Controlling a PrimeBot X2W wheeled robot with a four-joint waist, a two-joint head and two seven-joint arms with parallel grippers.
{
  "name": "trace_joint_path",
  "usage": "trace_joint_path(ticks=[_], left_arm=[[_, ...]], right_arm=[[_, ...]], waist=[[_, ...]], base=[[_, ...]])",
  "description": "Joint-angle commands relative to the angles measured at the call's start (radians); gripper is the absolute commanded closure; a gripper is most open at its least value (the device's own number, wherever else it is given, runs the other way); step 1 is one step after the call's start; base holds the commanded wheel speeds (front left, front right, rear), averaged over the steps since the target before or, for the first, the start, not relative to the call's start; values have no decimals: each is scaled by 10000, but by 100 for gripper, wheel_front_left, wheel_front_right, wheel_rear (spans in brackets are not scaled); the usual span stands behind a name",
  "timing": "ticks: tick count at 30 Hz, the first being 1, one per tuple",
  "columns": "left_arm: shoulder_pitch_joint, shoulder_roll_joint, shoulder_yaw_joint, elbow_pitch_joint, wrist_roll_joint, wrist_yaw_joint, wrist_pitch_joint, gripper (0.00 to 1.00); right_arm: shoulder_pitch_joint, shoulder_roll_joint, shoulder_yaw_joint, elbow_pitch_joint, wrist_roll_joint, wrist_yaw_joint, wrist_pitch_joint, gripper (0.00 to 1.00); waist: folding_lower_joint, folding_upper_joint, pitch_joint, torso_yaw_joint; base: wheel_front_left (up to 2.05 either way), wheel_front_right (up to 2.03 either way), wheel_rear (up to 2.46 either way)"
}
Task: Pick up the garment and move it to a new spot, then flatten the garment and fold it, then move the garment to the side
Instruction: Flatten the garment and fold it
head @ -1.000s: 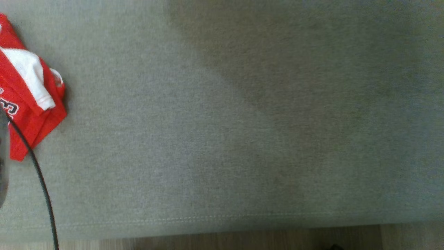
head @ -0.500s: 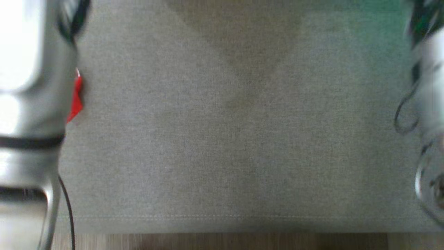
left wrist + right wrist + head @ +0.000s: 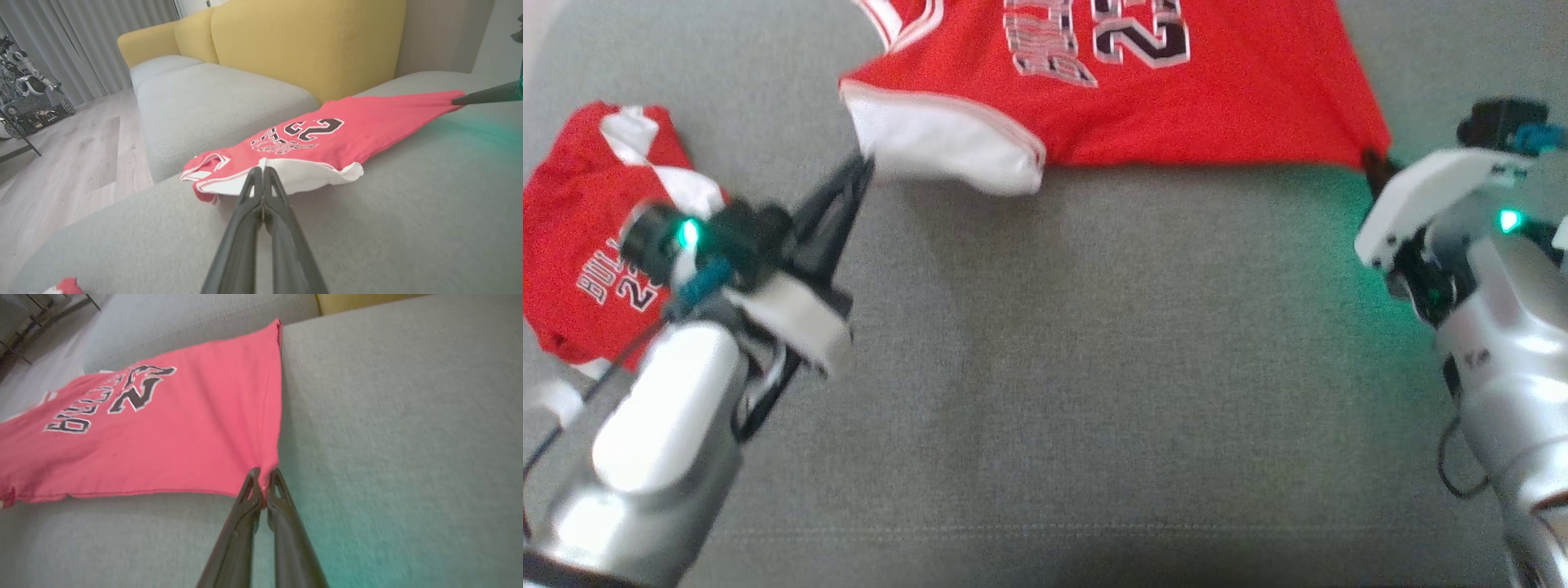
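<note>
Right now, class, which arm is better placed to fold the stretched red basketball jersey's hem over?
Probably right: the right gripper is shut on the red basketball jersey's hem corner; the left gripper pinches its white-trimmed edge.

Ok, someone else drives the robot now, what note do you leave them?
The jersey is stretched between both grippers on the sofa, print up.
The left gripper is shut on its white sleeve edge.
The right gripper is shut on a hem corner.
A second jersey lies bunched at the left.
Done: picked up, laid out, nearly flat.
Left: fold it, move it aside.
</note>
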Motion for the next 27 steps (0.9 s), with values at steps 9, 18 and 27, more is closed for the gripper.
trace_joint_path(ticks=[9,18,27], left_arm=[[1399,1212,-819,12,-1307,12,-51,100],[2039,1861,-2059,-275,-2667,12,-12,100],[2531,2749,-3095,-1273,-3961,12,551,100]], right_arm=[[1393,-1180,2002,-1210,1261,67,1423,100],[2609,-1966,3152,-1975,2615,67,2491,100],[3439,-2852,4205,-2972,3806,67,3805,100]], waist=[[0,-1,-1326,-10],[0,-1,-2042,129],[0,-1,-2513,71]], base=[[0,0,0],[0,0,0],[0,0,0]])
